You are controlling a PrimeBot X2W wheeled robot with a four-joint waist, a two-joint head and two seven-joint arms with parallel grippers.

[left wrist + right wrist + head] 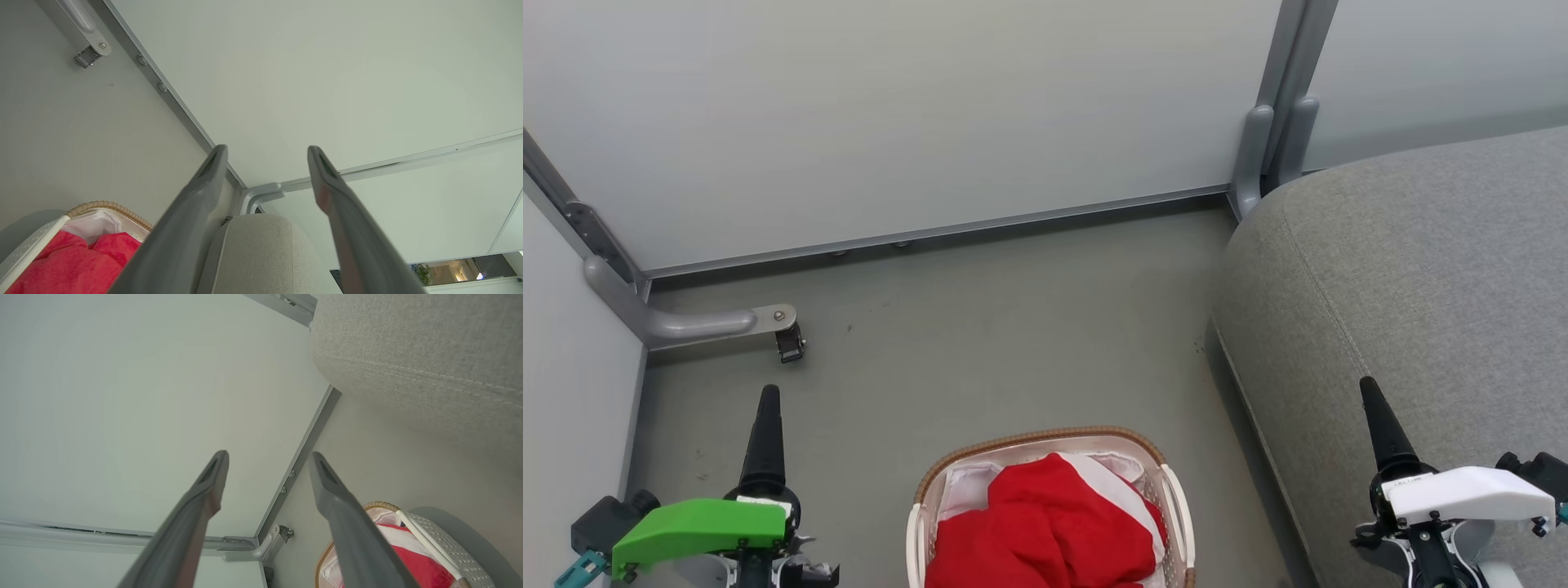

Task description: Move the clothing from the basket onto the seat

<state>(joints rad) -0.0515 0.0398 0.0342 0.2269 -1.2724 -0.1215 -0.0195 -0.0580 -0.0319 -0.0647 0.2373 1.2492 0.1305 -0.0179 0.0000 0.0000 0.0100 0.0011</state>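
Head view: red clothing point(1045, 527) heaped in basket point(1176, 490), near the seat point(1421, 269)

- Bare floor point(980, 327) lies open between the basket point(1045, 435) and the back wall panel point(890, 106).
- The seat point(1421, 269) bulks along the right, its broad top free.
- A metal foot point(698, 322) (with a small caster) juts from the left corner.
- The basket's mouth is open from above.

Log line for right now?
left hand: open | right hand: open | red fabric clothing: in oval white plastic basket | grey woven seat: beside basket
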